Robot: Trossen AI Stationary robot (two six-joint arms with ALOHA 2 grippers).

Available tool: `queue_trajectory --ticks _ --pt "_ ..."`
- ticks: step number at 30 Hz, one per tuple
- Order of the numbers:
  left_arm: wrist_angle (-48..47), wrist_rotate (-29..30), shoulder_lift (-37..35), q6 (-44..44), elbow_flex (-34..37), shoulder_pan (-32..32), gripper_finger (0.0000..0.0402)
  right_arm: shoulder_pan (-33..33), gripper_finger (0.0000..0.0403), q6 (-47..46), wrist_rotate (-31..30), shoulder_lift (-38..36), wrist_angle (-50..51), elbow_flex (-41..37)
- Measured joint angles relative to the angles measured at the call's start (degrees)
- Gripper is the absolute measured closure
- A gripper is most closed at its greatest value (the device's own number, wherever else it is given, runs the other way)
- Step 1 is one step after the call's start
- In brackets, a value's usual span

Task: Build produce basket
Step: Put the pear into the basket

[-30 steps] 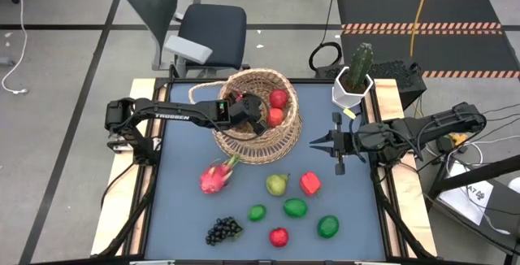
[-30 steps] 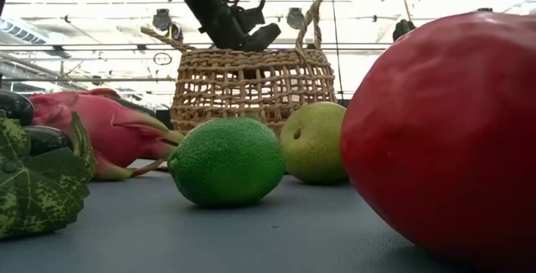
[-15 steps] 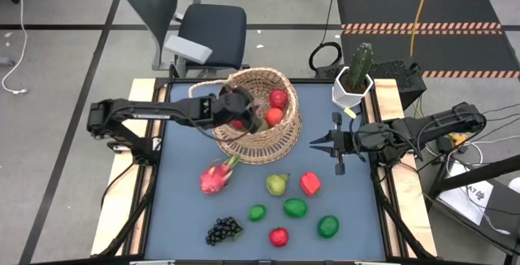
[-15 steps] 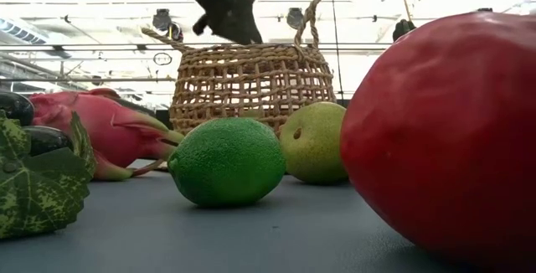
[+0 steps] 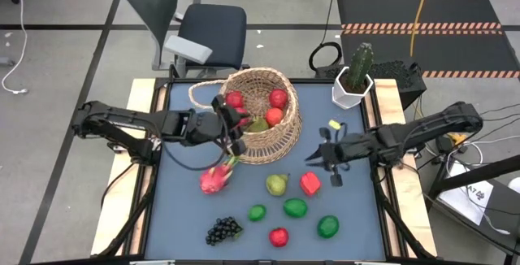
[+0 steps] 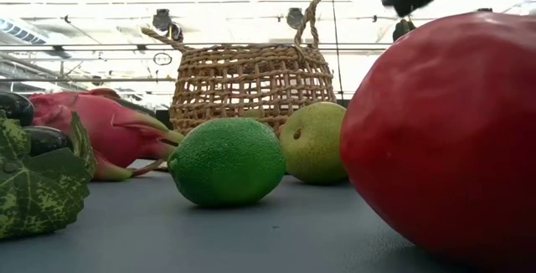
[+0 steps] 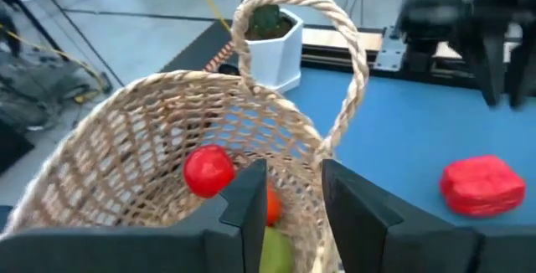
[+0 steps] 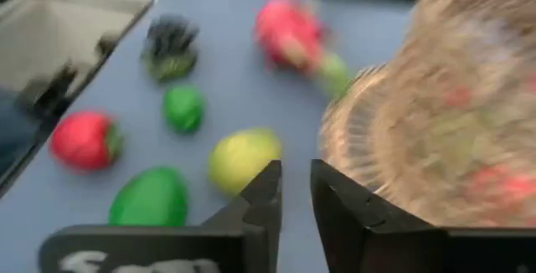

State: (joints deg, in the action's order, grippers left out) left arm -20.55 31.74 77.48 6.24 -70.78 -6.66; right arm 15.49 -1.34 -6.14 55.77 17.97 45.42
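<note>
Currently mid-fill: round tan wicker basket (image 5: 258, 112) at table's far centre holds several fruits. Left gripper (image 5: 234, 127) sits at its rim, fingers slightly apart, empty. Right gripper (image 5: 323, 158), nearly closed and empty, hovers near red fruit (image 5: 309, 184); next it needs to open and descend.

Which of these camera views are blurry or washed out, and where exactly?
Right wrist view: heavy motion smear, worst over the basket and dragon fruit. Left wrist view: basket weave fairly sharp, but the far dark arm is blurred. Low view: the background behind the basket is blown out bright, and the nearest red fruit is so close that it fills the picture's right side. High view: evenly lit and clear.
</note>
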Motion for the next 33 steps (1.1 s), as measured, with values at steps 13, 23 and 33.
queue_trajectory --ticks 13,23,33 --pt "-4.51 2.41 -0.21 0.85 0.50 -1.78 0.0299 -0.82 0.0227 -2.41 9.21 22.00 -14.78 -0.01" --pt "-4.50 2.38 -0.19 0.98 0.50 -1.78 0.0300 -2.23 0.0214 -2.12 7.44 32.31 -14.86 -0.03" --pt "-1.77 2.30 -0.19 0.06 0.50 -2.05 0.0300 -3.50 0.0213 -3.58 7.86 37.23 -16.53 -0.03"
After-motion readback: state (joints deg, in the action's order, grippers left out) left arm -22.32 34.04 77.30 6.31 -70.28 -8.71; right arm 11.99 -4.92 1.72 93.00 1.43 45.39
